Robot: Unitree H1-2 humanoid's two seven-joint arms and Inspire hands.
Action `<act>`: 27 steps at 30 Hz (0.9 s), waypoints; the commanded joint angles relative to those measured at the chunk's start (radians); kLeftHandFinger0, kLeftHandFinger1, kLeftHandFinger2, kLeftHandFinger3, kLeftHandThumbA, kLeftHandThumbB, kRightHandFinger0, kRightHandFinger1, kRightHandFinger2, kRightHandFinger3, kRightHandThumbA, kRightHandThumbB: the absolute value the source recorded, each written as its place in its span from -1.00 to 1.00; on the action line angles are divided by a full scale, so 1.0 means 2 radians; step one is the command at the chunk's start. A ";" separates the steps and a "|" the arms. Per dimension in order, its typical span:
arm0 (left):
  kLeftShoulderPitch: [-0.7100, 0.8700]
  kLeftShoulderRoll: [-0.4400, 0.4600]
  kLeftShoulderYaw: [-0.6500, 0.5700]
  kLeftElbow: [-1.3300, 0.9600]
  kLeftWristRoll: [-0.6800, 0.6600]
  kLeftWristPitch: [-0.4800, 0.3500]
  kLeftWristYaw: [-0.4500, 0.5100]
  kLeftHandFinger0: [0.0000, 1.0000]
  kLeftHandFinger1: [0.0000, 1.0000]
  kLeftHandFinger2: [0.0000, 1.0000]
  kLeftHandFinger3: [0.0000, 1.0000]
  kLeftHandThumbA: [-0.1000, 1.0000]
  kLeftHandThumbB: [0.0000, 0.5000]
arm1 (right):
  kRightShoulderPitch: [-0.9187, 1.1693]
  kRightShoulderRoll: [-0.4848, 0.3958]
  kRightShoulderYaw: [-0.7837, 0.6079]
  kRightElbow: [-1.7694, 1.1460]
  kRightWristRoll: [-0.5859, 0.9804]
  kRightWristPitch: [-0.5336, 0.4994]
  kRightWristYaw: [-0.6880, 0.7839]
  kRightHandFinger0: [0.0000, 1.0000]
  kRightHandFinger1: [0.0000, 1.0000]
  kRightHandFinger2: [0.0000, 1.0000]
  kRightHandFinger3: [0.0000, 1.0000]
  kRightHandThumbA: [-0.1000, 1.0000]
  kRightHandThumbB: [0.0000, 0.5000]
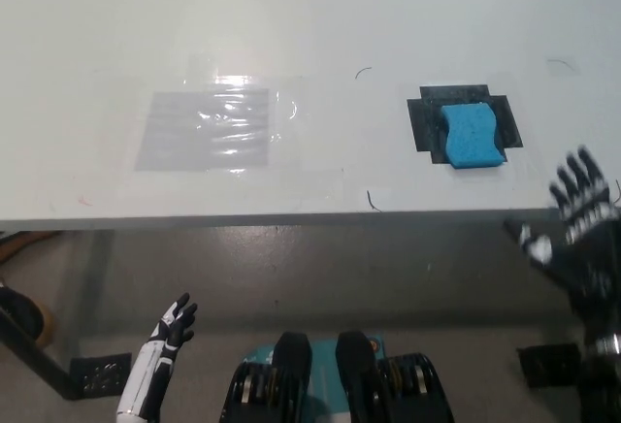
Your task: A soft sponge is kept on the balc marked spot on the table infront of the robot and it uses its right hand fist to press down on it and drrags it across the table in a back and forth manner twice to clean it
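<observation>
Down at the lower left, the white left hand (171, 324) hangs below the surface's front edge, holding nothing, its fingers slightly apart and pointing up. Up and to the right of that hand, on the white surface (310, 16), a clear plastic sheet (204, 127) lies flat and catches a bright glare from the lights. Farther right, two small dark curved marks (372, 200) show on the surface, one near the front edge and one farther back. Beyond them sits the blue sponge (472, 135) on the black marked spot (424, 122), covering the spot's middle and right part and reaching just over its front border. The black right hand (575, 234) is below and to the right of the sponge, well apart from it, at the front edge of the surface. It is spread wide, fingers fanned and pointing upward, gripping nothing.
</observation>
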 commanded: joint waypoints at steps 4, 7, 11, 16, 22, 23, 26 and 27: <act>-0.022 0.017 -0.013 -0.018 -0.003 -0.031 -0.021 1.00 1.00 1.00 1.00 1.00 -0.63 | 0.113 -0.012 0.064 -0.111 -0.075 -0.126 0.058 1.00 1.00 1.00 1.00 1.00 0.33; -0.020 0.016 -0.015 -0.017 -0.007 -0.032 -0.022 1.00 1.00 1.00 1.00 1.00 -0.57 | 0.084 -0.017 0.063 0.009 -0.047 -0.114 0.062 1.00 1.00 1.00 1.00 1.00 0.16; -0.016 0.014 -0.015 -0.020 -0.016 -0.031 -0.024 1.00 1.00 1.00 1.00 1.00 -0.59 | 0.057 -0.019 0.062 0.089 -0.036 -0.098 0.068 1.00 1.00 1.00 1.00 1.00 -0.14; -0.017 0.012 -0.013 -0.024 -0.005 -0.029 -0.014 1.00 1.00 1.00 1.00 1.00 -0.49 | 0.038 -0.031 0.063 0.108 -0.025 -0.075 0.085 1.00 1.00 1.00 1.00 1.00 -0.23; -0.019 0.013 0.005 -0.031 -0.020 -0.026 -0.009 1.00 1.00 1.00 1.00 1.00 -0.63 | 0.026 -0.040 0.061 0.121 -0.020 -0.070 0.097 1.00 1.00 1.00 1.00 1.00 -0.34; -0.019 0.014 0.009 -0.031 -0.025 -0.025 -0.011 1.00 1.00 1.00 1.00 1.00 -0.63 | 0.024 -0.040 0.061 0.125 -0.020 -0.071 0.099 1.00 1.00 1.00 1.00 1.00 -0.35; -0.014 0.016 0.019 -0.041 -0.033 -0.012 -0.015 1.00 1.00 1.00 1.00 1.00 -0.57 | 0.027 -0.038 0.060 0.129 -0.014 -0.068 0.102 1.00 1.00 1.00 1.00 1.00 -0.31; -0.013 0.014 0.022 -0.046 -0.036 -0.007 -0.014 1.00 1.00 1.00 1.00 1.00 -0.61 | 0.027 -0.038 0.059 0.130 -0.018 -0.067 0.101 1.00 1.00 1.00 1.00 1.00 -0.29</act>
